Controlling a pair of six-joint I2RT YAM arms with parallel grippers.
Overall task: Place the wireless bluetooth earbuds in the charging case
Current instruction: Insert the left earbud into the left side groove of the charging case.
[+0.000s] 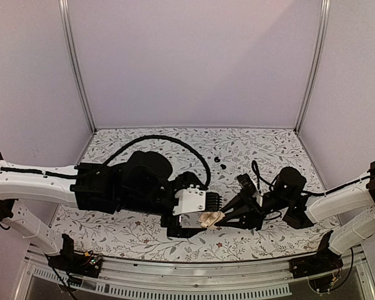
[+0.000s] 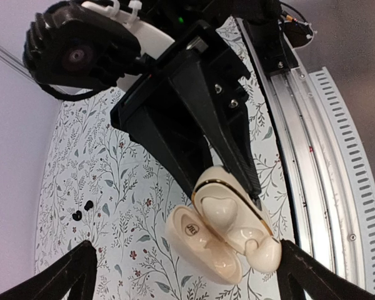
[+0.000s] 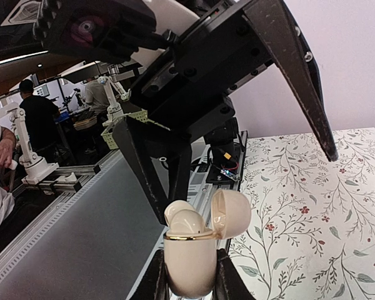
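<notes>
The cream charging case point(image 3: 189, 262) stands upright between my right gripper's point(image 3: 190, 281) fingers, which are shut on its body. Its lid point(image 3: 230, 212) is hinged open. A cream rounded bud point(image 3: 189, 222) sits in the case and also shows at one end in the left wrist view point(image 2: 265, 253). Two tiny black earbuds point(image 1: 217, 160) lie on the table behind the grippers, also in the left wrist view point(image 2: 79, 214). My left gripper point(image 2: 194, 281) is open, its fingers wide on either side of the case point(image 2: 228, 209). In the top view both grippers meet at the case point(image 1: 209, 219).
The floral table cover point(image 1: 144, 231) fills the work area. A black cable point(image 1: 175, 140) loops over the left arm. A small black oval object point(image 1: 245, 182) lies by the right arm. The aluminium rail point(image 2: 312, 156) runs along the near edge. Walls close in behind and at the sides.
</notes>
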